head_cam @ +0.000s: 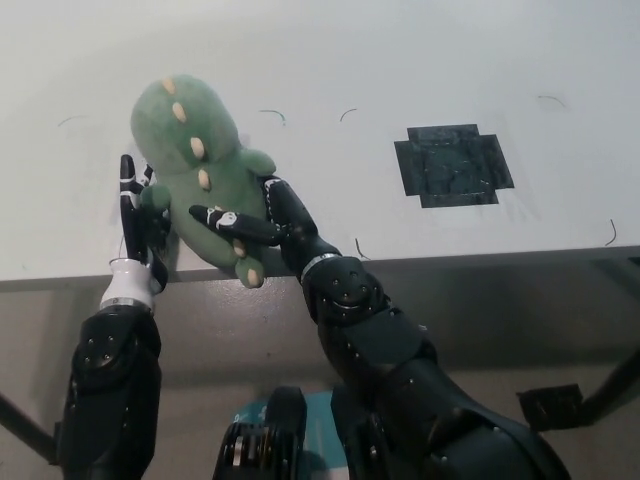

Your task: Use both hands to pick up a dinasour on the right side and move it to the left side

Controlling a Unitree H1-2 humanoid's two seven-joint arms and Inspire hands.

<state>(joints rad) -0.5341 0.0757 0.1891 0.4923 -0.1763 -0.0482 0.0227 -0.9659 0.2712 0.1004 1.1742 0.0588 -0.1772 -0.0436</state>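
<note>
A green plush dinosaur [195, 165] with cream spikes down its back is held between both hands at the left of the white table [400, 60], near its front edge. My left hand [135, 215] presses against the toy's left flank, fingers pointing up. My black right hand [262, 222] wraps the toy's right side, one finger lying across its back. The tail tip [250, 275] hangs over the table edge. Whether the toy rests on the table or is lifted I cannot tell.
A black taped cross patch [453, 165] marks the table's right part. The table's front edge [480, 257] runs across the picture, with the floor below it. A dark table foot [550, 405] shows at the lower right.
</note>
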